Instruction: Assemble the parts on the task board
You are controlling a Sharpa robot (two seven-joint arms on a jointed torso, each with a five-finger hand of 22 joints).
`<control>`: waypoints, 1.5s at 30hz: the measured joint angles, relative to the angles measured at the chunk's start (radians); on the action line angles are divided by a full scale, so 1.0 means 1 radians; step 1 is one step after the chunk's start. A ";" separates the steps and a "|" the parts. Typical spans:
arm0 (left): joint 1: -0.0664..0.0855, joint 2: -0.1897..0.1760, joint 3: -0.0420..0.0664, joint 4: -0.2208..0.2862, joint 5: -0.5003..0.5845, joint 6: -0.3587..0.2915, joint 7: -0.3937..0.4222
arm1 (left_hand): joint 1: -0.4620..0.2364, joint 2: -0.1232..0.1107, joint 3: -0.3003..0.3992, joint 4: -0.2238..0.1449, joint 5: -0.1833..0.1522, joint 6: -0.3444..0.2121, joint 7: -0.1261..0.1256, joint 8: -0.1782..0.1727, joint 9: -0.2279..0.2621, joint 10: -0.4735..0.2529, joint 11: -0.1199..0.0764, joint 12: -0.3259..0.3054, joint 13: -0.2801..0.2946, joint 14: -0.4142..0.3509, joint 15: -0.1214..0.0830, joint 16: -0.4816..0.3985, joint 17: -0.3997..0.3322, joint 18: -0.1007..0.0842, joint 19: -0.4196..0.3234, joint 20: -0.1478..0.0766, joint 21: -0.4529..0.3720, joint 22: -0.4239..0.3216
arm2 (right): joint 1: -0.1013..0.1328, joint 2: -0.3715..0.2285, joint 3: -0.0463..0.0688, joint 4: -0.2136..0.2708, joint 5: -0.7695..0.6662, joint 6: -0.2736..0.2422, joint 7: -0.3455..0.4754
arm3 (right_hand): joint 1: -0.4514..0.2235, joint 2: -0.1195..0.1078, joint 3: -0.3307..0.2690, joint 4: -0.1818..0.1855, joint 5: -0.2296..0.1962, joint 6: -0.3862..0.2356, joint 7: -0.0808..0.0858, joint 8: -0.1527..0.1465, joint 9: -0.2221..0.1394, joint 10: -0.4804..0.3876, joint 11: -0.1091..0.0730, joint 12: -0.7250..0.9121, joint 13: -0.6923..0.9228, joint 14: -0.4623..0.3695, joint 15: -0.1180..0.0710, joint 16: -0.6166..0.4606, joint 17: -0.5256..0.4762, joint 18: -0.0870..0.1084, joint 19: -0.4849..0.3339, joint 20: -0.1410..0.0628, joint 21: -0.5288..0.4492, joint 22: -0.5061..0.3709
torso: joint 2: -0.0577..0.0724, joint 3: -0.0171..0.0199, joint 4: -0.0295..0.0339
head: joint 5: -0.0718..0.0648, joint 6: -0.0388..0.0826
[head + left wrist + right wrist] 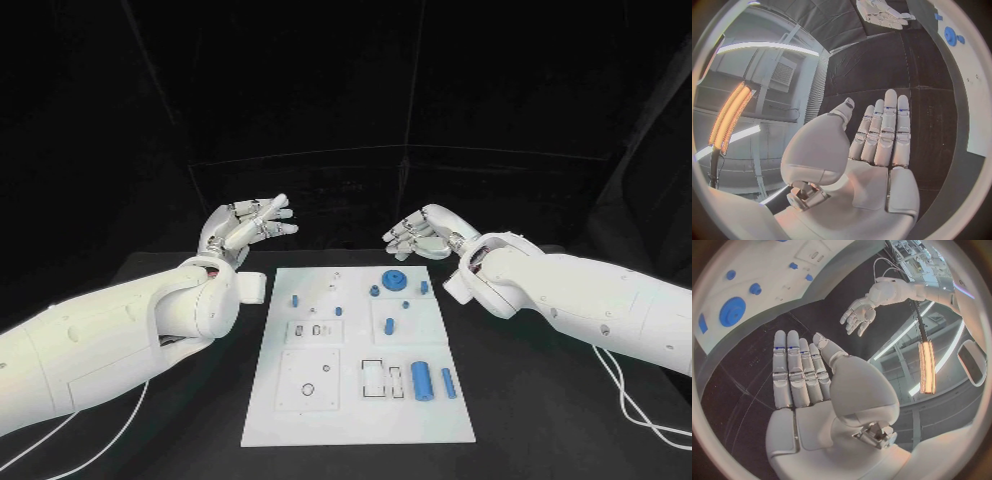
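Left hand: my left hand [248, 226] hangs above the desk [548, 420] beyond the far left corner of the task board [356, 412], palm inward, fingers [889, 131] partly curled, holding nothing.
Right hand: my right hand [423, 234] hovers beyond the far right corner of the board, fingers [795, 372] extended side by side, nothing in them.
Reason for posture: I judge both hands are parked off the board so the head camera sees every part; no grasp has begun.
Task board: it lies flat in the middle of the desk, long axis running away from me.
Parts, far end: the blue gear [392, 279] sits near the board's far edge, with small blue pegs [374, 291] just beside it.
Parts, near right: the large blue cylinder [423, 381] and a thinner blue pin [447, 383] lie side by side, next to outlined recesses.
Left half of board: mostly bare recesses and holes.
Edges: the board's right edge runs close to my right forearm [577, 300]; its left edge runs close to my left forearm [130, 330].
Open room: bare desk lies on both sides of the board and ahead of it; I judge a descent from above to be the least obstructed approach.
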 measured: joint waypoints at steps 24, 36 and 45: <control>-0.001 -0.079 0.000 0.189 -0.055 0.097 -0.046 | 0.007 0.005 -0.001 -0.015 0.000 0.008 -0.002 -0.021 -0.002 0.012 -0.002 -0.029 0.000 0.028 -0.011 -0.008 0.039 0.000 0.030 -0.010 0.001 -0.006 | 0.052 0.045 0.001 0.041 -0.662 0.121 -0.304 | -0.032 -0.084 0.003 0.003 0.008 0.056 -0.043 -0.042 0.000 0.048 -0.047 -0.040 0.006 0.217 -0.080 0.486 0.389 0.000 0.131 -0.079 0.441 0.256 | 0.095 -0.0163 0.0246 | -0.022 0.023; -0.001 -0.082 0.000 0.211 -0.058 0.108 -0.054 | 0.009 0.007 -0.004 -0.018 0.000 0.008 -0.002 -0.025 -0.002 0.016 0.002 -0.035 0.000 0.024 -0.007 -0.015 0.042 0.000 0.030 -0.010 0.001 -0.009 | 0.057 0.077 0.001 0.019 -0.755 0.175 -0.339 | -0.035 -0.087 0.022 0.003 0.008 0.042 -0.045 -0.042 0.000 0.019 -0.044 -0.036 0.004 0.217 -0.080 0.614 0.518 0.000 0.120 -0.075 0.488 0.286 | 0.119 -0.0173 0.0271 | -0.029 0.032; 0.000 -0.086 0.000 0.217 -0.059 0.110 -0.058 | 0.009 0.007 -0.004 -0.018 0.000 0.008 -0.002 -0.029 -0.002 0.016 0.002 -0.035 0.000 0.024 -0.007 -0.015 0.043 0.000 0.030 -0.010 -0.003 -0.009 | 0.058 0.092 0.001 -0.002 -0.790 0.214 -0.354 | -0.035 -0.087 0.030 0.000 0.008 0.038 -0.047 -0.042 0.000 0.012 -0.044 -0.036 0.004 0.217 -0.080 0.646 0.552 0.000 0.116 -0.071 0.503 0.295 | 0.128 -0.0174 0.0309 | -0.029 0.032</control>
